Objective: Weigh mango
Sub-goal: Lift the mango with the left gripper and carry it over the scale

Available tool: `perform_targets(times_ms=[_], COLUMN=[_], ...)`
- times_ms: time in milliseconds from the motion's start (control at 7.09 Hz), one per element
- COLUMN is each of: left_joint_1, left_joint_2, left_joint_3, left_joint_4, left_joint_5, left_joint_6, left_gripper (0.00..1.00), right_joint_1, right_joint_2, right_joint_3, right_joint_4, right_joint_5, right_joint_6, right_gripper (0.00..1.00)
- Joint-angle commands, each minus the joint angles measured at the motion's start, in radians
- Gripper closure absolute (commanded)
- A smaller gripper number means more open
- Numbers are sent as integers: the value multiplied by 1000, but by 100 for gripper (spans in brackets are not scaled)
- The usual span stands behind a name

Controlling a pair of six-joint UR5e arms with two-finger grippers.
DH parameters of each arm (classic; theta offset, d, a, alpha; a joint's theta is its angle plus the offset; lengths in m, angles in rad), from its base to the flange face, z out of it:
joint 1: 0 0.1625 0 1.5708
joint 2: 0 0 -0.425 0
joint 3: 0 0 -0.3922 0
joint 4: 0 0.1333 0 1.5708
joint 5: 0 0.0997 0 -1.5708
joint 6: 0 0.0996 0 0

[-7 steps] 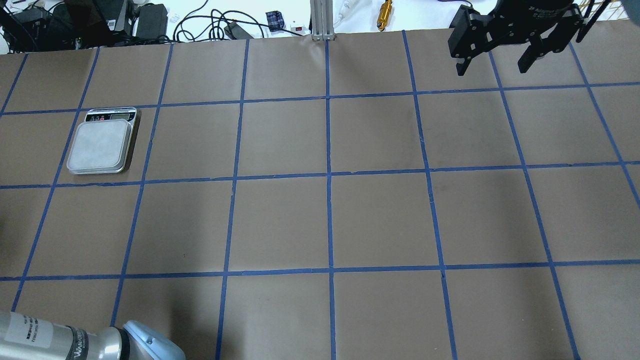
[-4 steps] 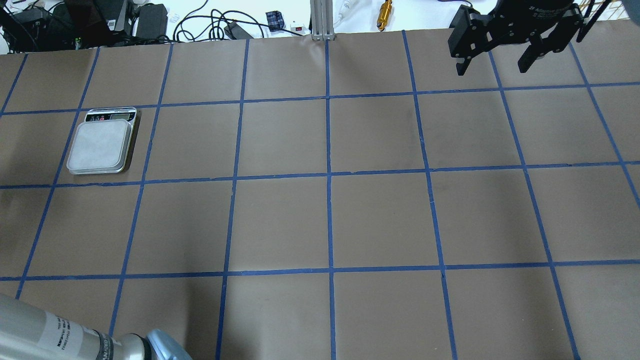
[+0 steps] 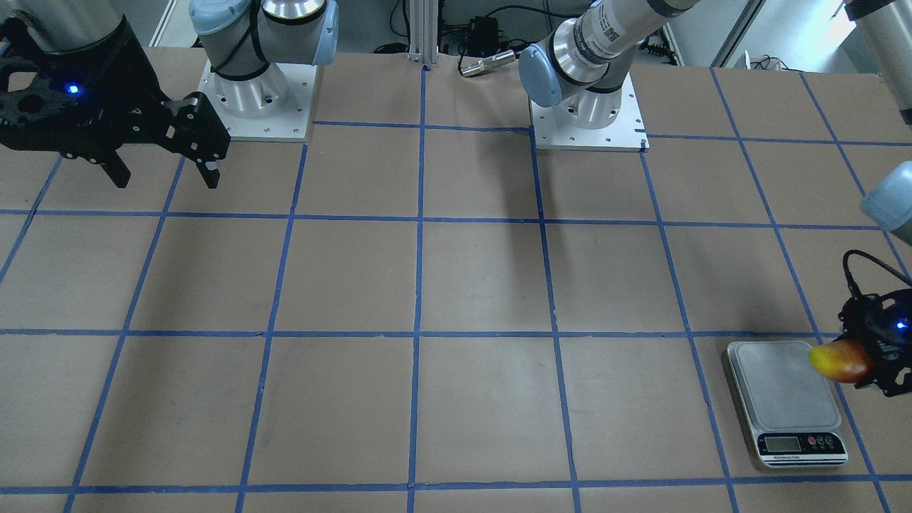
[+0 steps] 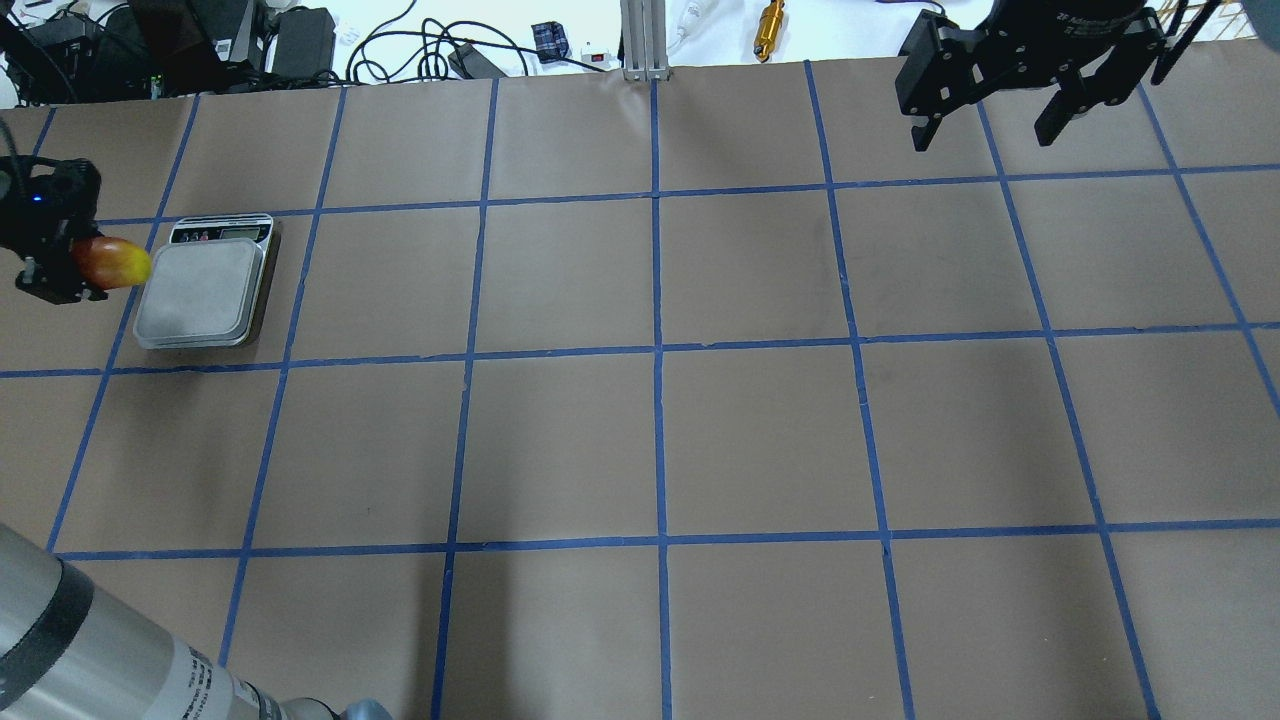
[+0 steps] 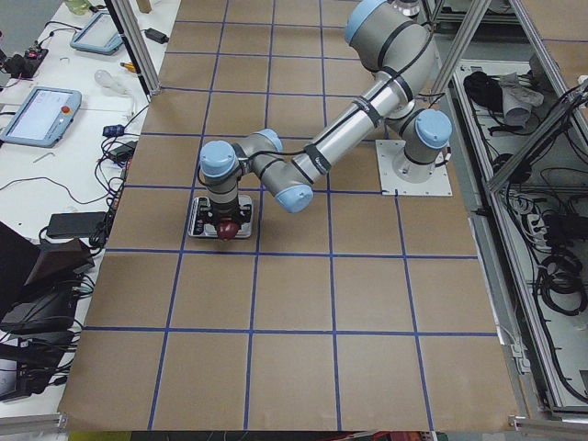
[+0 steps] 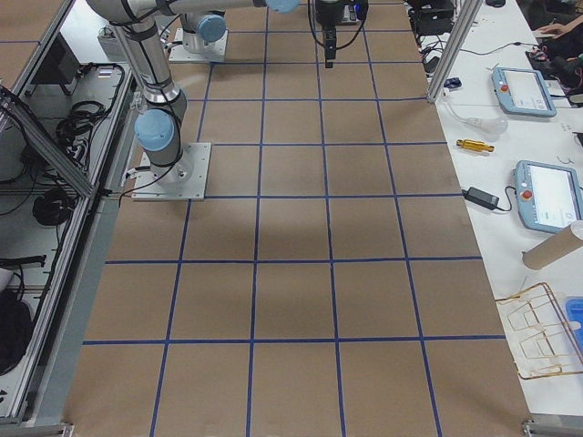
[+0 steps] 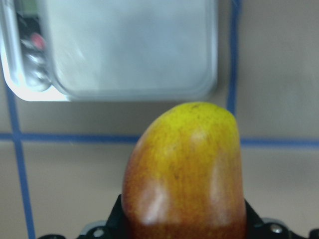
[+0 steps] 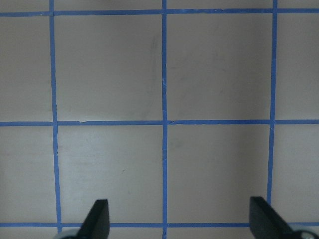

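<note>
The mango (image 4: 112,262) is yellow at its free end and red-orange at the held end. My left gripper (image 4: 60,262) is shut on it and holds it in the air at the left edge of the silver scale (image 4: 201,291). In the front view the mango (image 3: 839,360) overlaps the scale's platform (image 3: 784,388) edge. The left wrist view shows the mango (image 7: 185,172) close up with the scale (image 7: 124,47) beyond it. My right gripper (image 4: 993,125) is open and empty, high above the far right of the table; its fingertips (image 8: 98,218) show in the right wrist view.
The table is brown paper with a blue tape grid (image 4: 657,350). Cables and small devices (image 4: 430,45) lie past the far edge. The arm bases (image 3: 588,117) stand at the robot's side. Tablets and a wire rack (image 6: 547,332) sit on the side bench.
My left gripper has come into the overhead view from the left, carrying the mango up to the scale's left edge. The left arm's forearm shifted at bottom left. The right gripper has not moved.
</note>
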State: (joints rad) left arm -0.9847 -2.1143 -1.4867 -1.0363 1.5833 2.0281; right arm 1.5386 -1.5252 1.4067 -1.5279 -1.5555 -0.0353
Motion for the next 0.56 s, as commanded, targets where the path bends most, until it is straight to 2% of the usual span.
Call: perform_targets(times_ms=[0, 423], left_joint_1=[-57, -58], left_joint_2=[-41, -65], left_joint_3=[5, 9], left_joint_4=[11, 12], left_joint_5=[-11, -34], left_joint_6=[-80, -69], left_gripper=[97, 97], right_joint_1=[0, -2], right_joint_2=[-1, 0], right_joint_3=[0, 0], right_joint_4=[0, 0], right_joint_5=[-1, -1], right_joint_6=[0, 0], right_gripper=[0, 0])
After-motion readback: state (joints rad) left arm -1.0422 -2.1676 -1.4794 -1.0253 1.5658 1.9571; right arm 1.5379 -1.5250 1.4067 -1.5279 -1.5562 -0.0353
